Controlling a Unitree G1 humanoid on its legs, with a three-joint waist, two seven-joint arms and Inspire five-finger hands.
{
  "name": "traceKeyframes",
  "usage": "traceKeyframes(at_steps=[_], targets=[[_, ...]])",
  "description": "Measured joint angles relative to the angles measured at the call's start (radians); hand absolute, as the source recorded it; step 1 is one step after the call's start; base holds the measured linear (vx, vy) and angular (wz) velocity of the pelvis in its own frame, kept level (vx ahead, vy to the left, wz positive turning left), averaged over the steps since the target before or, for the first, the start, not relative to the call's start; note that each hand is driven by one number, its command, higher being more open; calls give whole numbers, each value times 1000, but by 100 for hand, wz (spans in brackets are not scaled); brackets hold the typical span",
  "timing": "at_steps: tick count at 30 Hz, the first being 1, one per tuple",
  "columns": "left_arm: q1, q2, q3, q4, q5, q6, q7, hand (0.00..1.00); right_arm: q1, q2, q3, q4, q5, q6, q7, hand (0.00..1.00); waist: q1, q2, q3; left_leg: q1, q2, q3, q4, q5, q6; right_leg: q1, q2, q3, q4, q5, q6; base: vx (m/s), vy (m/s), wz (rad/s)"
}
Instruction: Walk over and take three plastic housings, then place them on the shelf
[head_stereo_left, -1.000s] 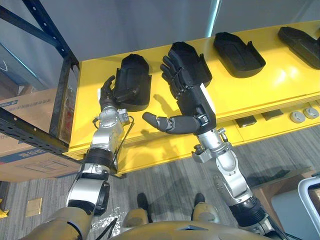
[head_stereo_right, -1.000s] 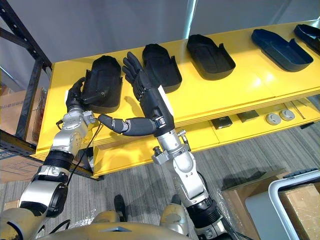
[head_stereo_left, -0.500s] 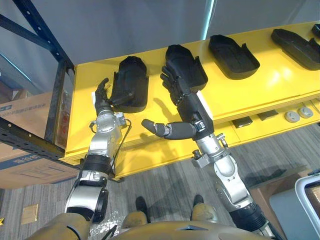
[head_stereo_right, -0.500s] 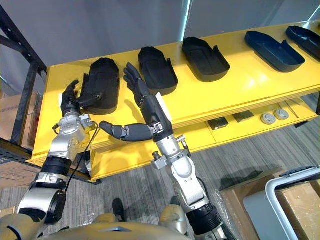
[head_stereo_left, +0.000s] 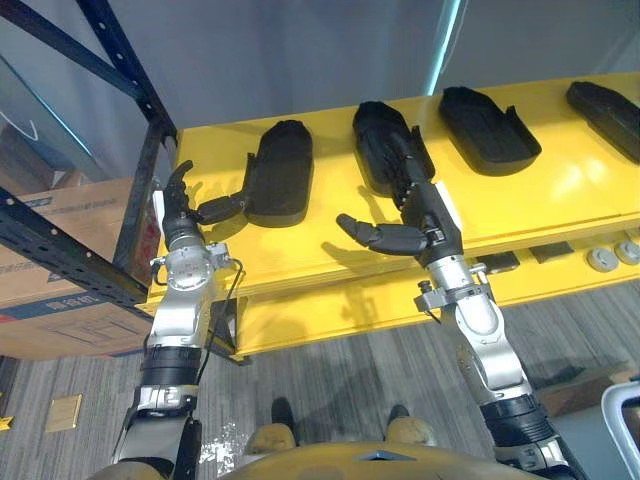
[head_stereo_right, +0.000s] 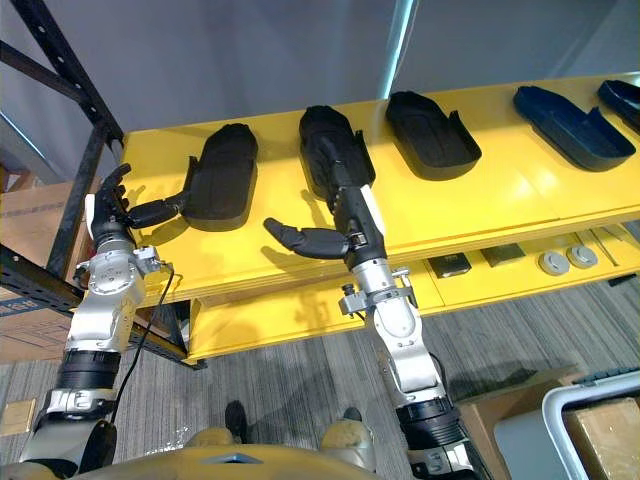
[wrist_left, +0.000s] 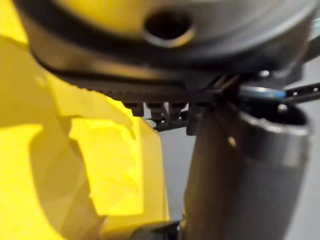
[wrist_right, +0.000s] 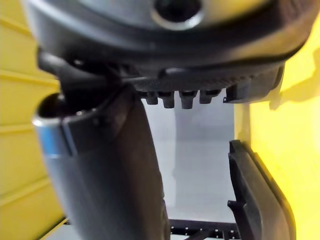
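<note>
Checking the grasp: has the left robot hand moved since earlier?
Yes: the left robot hand has drawn off the leftmost housing, toward the yellow table's left end.

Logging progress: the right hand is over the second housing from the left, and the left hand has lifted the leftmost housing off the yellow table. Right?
Not lifted. In the left eye view the leftmost housing lies flat on the yellow table, the open left hand beside it. The right hand is over the second housing.

Downward head stereo; wrists beside table
</note>
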Motion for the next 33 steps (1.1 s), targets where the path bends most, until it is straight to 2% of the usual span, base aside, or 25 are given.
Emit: traceKeyframes(at_steps=[3,6,9,11,14,16,22,24,29,33], targets=[[51,-1,21,-80,-1,-1,-16,100,-71,-12,-39,30,11,20,17,100,1,0,-17,-1,0,-9,0,3,-1,5,0,-8,-2,0,0,-11,-1,9],[119,-14,1,-165,-2,-20,-81,100,-154,-12,-57,89,40,31,18,100,9,0,-35,0,-1,-22,0,5,-1,21,2,-24,-16,4,-2,-9,-4,13],[195,-52,-54,-253,-3,-60,-202,100,-207,-11,-56,137,41,68,19,100,30,-1,-43,-1,-1,-43,-1,9,-1,36,3,-44,-21,4,-2,-13,-9,19],[265,-63,-121,-317,-7,-83,-318,100,-246,-10,-50,201,42,88,21,100,52,0,-45,-4,-2,-59,-1,14,-1,49,5,-62,-30,4,-3,-18,-10,21],[334,-74,-166,-353,-42,-85,-435,100,-290,-10,-38,284,42,106,17,100,65,3,-46,-6,-3,-78,-1,17,-1,63,6,-83,-35,4,-3,-25,-11,20],[359,-82,-174,-353,-47,-87,-475,100,-299,-10,-38,306,43,108,9,100,77,4,-46,-7,-3,-87,-1,19,-2,69,7,-92,-37,4,-4,-22,-9,13],[427,-82,-174,-353,-94,-126,-500,100,-402,-10,-39,416,80,142,-68,100,89,10,-49,-25,-3,-115,-1,33,-3,71,9,-120,-40,5,-4,-22,-11,14],[449,-82,-178,-357,-96,-142,-502,100,-442,-10,-41,475,79,154,-101,100,103,15,-52,-30,-4,-122,-1,36,-2,69,10,-124,-39,5,-5,-12,-11,10],[541,-95,-195,-393,-126,-198,-519,100,-510,-11,-59,582,79,158,-160,100,134,47,-41,-38,-6,-143,-1,44,-2,71,8,-145,-34,3,-6,-10,-10,11],[576,-98,-219,-397,-135,-226,-520,100,-579,-14,-59,669,80,161,-161,100,142,65,-33,-55,-7,-164,-1,49,-3,67,9,-161,-29,-1,-13,-19,-11,14]])
